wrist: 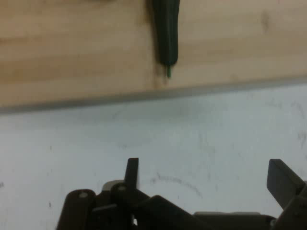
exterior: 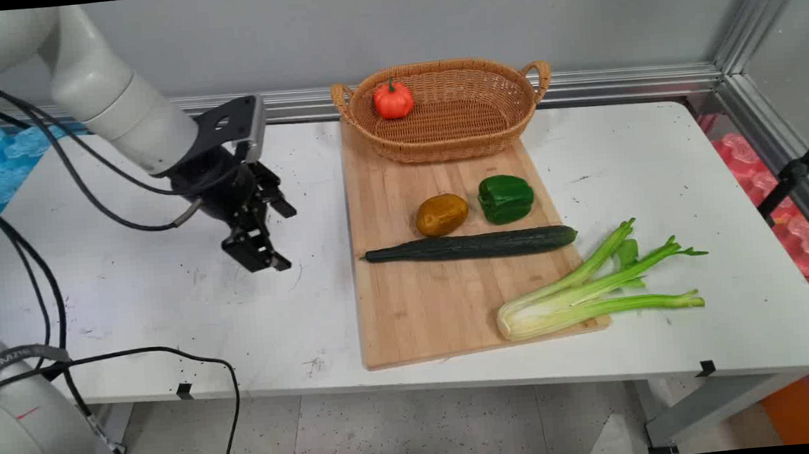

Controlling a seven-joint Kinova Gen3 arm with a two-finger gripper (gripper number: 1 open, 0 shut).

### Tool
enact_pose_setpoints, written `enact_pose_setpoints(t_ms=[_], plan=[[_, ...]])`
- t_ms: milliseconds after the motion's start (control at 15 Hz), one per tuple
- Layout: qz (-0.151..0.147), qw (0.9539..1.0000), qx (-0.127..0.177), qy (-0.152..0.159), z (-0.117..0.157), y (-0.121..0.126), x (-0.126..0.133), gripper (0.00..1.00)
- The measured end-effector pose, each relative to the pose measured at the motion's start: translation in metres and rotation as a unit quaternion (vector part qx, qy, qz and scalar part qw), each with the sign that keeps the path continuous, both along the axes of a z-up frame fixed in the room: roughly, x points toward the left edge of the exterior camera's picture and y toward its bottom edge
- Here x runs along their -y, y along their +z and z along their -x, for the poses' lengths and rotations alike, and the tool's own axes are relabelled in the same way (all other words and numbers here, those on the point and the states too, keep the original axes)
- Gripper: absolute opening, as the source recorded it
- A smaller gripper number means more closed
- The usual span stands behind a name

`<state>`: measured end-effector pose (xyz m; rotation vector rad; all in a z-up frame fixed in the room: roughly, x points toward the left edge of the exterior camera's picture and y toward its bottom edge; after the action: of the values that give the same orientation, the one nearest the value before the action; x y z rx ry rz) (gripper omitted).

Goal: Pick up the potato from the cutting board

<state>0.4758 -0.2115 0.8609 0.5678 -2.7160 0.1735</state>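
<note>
Over the bench's [exterior: 166, 311] bare left half, in the main view, the gripper [exterior: 270, 239] hangs low with its jaws apart and holding nothing. The nearest thing is the cucumber [exterior: 471, 245], which lies to the jaws' right on a wooden cutting board [exterior: 418, 312]; its long axis runs left to right across the board, thin tip toward the gripper. Counted: one cucumber, one potato [exterior: 442, 214] and one green pepper [exterior: 505, 198] just behind it, one wicker basket [exterior: 451, 126] at the board's far end near the bench's back edge with one small red pumpkin [exterior: 393, 99] inside, and one celery bunch [exterior: 590, 290] across the board's near right corner, its stalks reaching out toward the bench's right edge.

In the hand view, the two fingers [wrist: 283, 179] stand wide apart over white bench surface [wrist: 153, 143]. Ahead lies the board's edge [wrist: 144, 94], and beyond it the cucumber's tip [wrist: 167, 33] points straight back toward the jaws, well apart from them.
</note>
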Motion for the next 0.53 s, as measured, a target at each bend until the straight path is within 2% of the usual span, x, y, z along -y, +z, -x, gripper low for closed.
enact_pose_setpoints(t_ms=[533], plan=[[0.015,0.9994,-0.032,0.003,0.047,0.007,0.039,1.00]])
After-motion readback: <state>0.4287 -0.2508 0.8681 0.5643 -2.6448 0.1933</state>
